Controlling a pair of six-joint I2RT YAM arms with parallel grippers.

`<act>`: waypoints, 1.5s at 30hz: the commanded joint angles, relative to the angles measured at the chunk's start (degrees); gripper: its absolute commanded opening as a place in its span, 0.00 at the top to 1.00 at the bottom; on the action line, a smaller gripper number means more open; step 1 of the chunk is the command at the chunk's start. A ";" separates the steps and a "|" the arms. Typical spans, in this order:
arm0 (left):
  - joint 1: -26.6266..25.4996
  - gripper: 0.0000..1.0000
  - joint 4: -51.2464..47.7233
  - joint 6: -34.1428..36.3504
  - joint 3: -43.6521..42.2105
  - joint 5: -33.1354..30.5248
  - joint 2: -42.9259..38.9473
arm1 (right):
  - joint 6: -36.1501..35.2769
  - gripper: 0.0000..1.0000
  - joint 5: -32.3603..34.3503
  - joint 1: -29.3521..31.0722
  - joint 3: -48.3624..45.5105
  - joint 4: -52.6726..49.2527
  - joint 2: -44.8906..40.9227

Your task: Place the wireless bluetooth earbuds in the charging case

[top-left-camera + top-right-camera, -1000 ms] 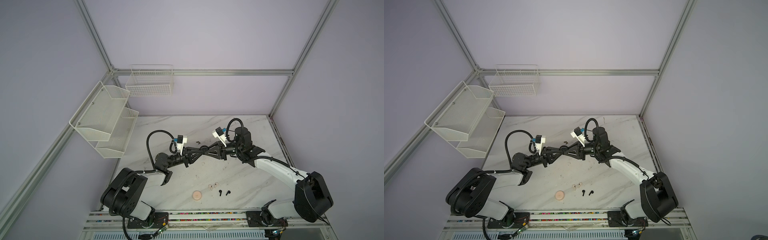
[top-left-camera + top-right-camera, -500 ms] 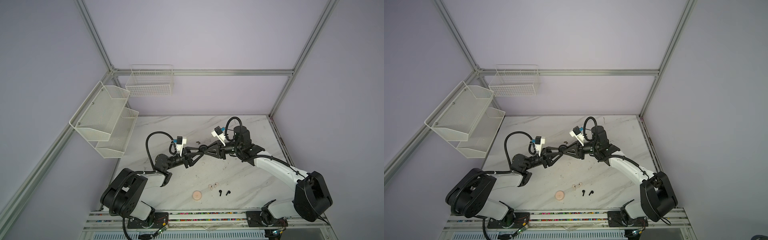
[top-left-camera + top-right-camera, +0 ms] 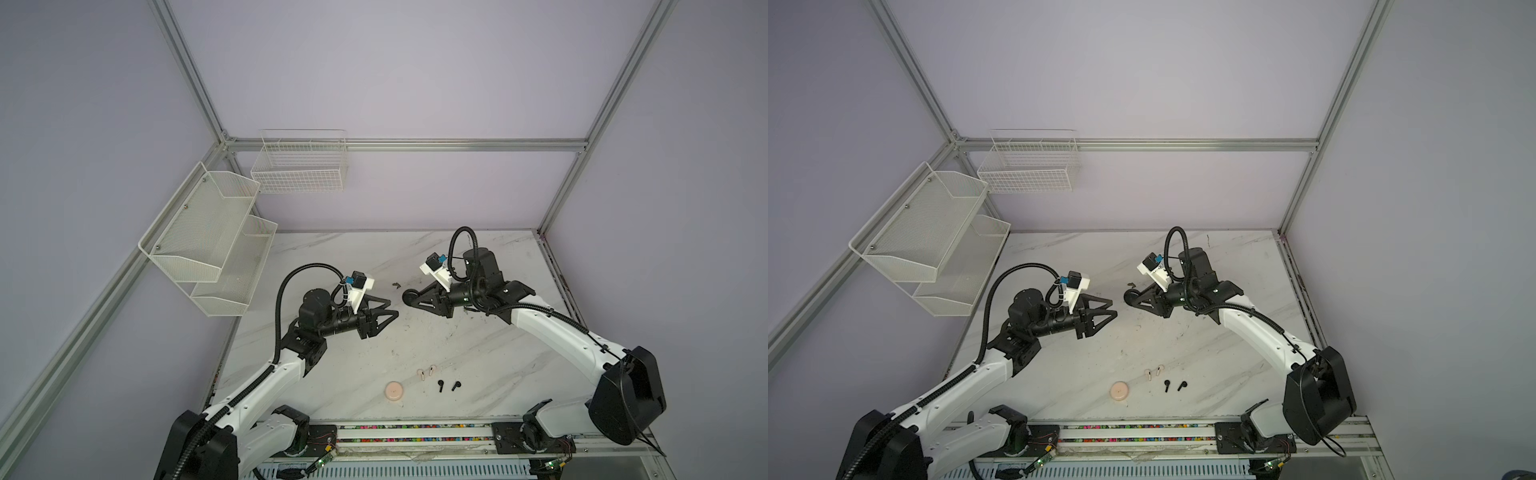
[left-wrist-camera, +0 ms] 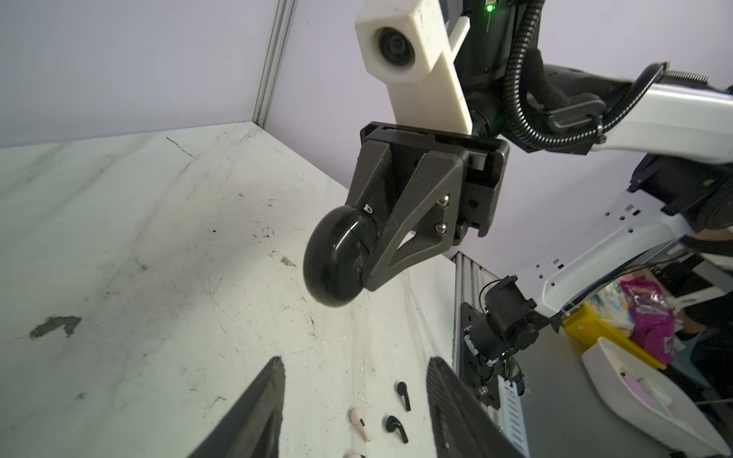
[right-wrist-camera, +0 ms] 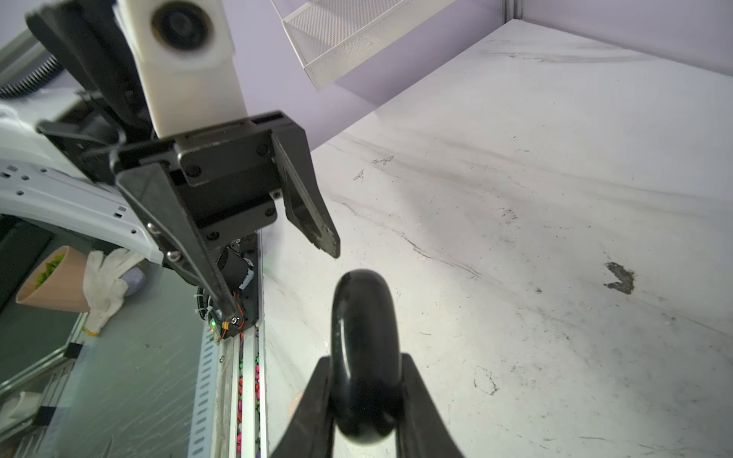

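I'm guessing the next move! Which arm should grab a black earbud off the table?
Left, most likely: the left gripper is open and empty, while the right gripper is shut on the black case.

No legible text, label or number in view

White marble counter (image 3: 415, 257), scuffed, w/ dark chipped patch (image 5: 619, 277). 2-tier mesh shelf (image 3: 208, 232) on left wall; wire basket (image 3: 299, 170) on back wall nr corner. Off the counter: white glove (image 5: 109, 277) touching peach plant pot; yellow box (image 4: 591, 321), white tray (image 4: 642, 388).
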 commanded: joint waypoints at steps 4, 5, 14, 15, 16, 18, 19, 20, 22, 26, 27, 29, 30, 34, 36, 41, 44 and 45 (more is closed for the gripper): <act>0.49 0.46 -20.66 24.09 9.87 6.05 3.83 | -11.23 0.97 -1.97 1.74 1.28 -8.69 0.44; 0.53 0.46 -21.03 25.32 10.45 7.02 4.68 | -11.50 0.97 -1.97 2.27 1.49 -9.10 0.57; 0.50 0.46 -21.28 27.87 10.25 11.69 6.17 | -13.65 0.98 -3.34 5.06 1.90 -11.16 3.07; 0.49 0.47 -20.95 27.84 10.25 12.01 6.09 | -13.57 0.98 -3.33 5.16 1.82 -11.21 3.20; 0.49 0.47 -20.35 27.75 10.00 12.02 5.77 | -13.63 0.98 -3.44 5.23 1.71 -11.08 3.34; 0.49 0.47 -18.57 26.84 9.13 12.19 5.18 | -13.61 0.98 -3.33 5.38 1.56 -10.99 3.47; 0.49 0.48 -17.42 26.54 8.49 12.17 4.82 | -13.65 0.98 -3.33 5.42 1.57 -10.82 3.49; 0.49 0.48 -16.39 26.34 8.06 12.19 4.60 | -13.65 0.98 -3.34 5.43 1.51 -10.52 3.65; 0.51 0.50 -14.96 25.95 7.69 12.15 4.55 | -13.32 0.99 -3.55 5.43 1.80 -10.36 4.14; 0.49 0.52 -14.35 24.91 7.95 13.86 5.72 | -15.41 0.99 -3.59 5.43 3.51 -12.77 5.47; 0.49 0.52 -14.36 24.76 7.90 13.96 6.02 | -15.62 0.99 -3.82 5.42 3.66 -13.00 5.58; 0.53 0.51 -14.65 24.43 7.82 13.95 6.55 | -15.62 0.99 -4.19 5.43 3.94 -13.01 5.75; 0.49 0.50 -15.37 24.50 8.02 13.64 6.78 | -15.53 0.99 -4.21 5.45 4.02 -12.86 5.67; 0.49 0.49 -18.34 25.37 8.75 14.25 7.98 | -15.41 0.99 -4.17 5.52 4.38 -12.57 5.47; 0.49 0.49 -18.35 25.00 8.85 14.61 8.42 | -15.30 1.00 -4.14 5.52 4.36 -12.18 5.00; 0.49 0.50 -18.25 24.43 9.48 14.75 9.45 | -15.06 1.00 -4.51 5.56 4.22 -11.34 5.06; 0.49 0.54 -17.97 24.46 9.71 14.81 9.71 | -15.16 1.00 -4.81 5.52 4.37 -11.47 5.57; 0.54 0.56 -17.78 24.41 9.70 14.95 9.76 | -15.26 1.00 -4.91 5.52 4.38 -11.51 5.59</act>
